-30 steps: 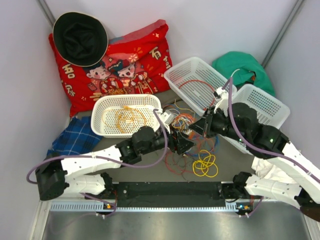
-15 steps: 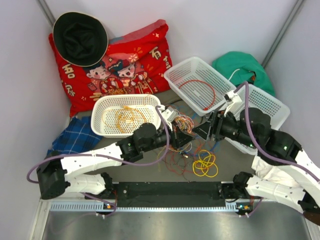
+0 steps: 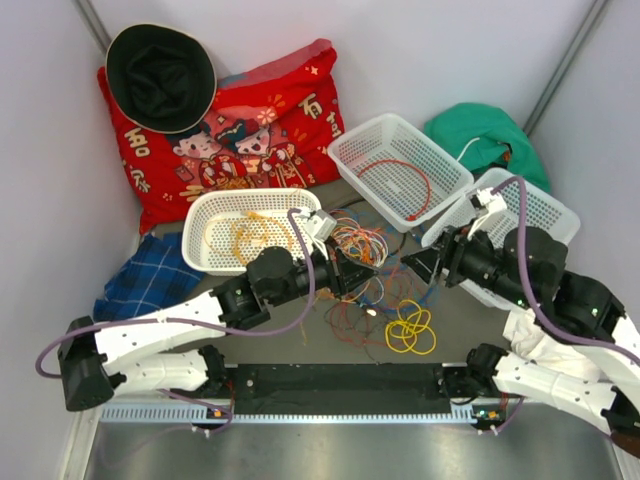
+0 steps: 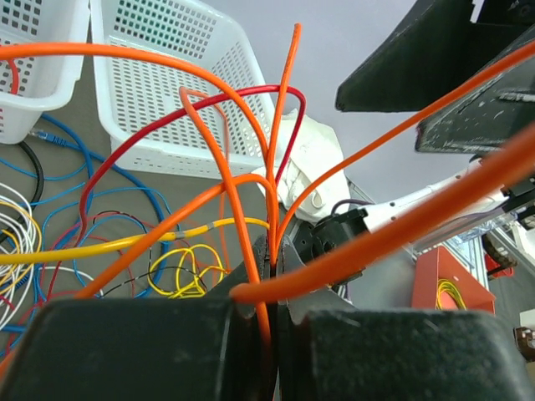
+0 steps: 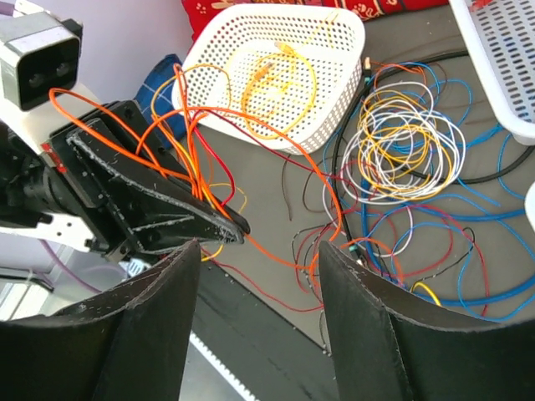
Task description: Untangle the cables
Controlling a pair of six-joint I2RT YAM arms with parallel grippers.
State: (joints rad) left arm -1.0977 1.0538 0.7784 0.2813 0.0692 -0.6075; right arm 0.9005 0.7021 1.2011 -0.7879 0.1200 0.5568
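At centre, left end effector (image 4: 272, 255) clamps orange cables (image 4: 376, 240).

I seem to be in a lab test cell: plain grey panel walls (image 3: 420, 40) box in the table (image 3: 455, 325).

A grey desk (image 3: 462, 330) is boxed in by plain pale walls (image 3: 420, 50) on its left, far and right sides, under even light. A thin grey pole (image 3: 570, 60) slants across the far right corner. A brushed metal strip (image 3: 300, 452) runs along the near edge. In the far left corner lies a red printed cushion (image 3: 290, 110), with a black hat (image 3: 160, 75) resting on it.
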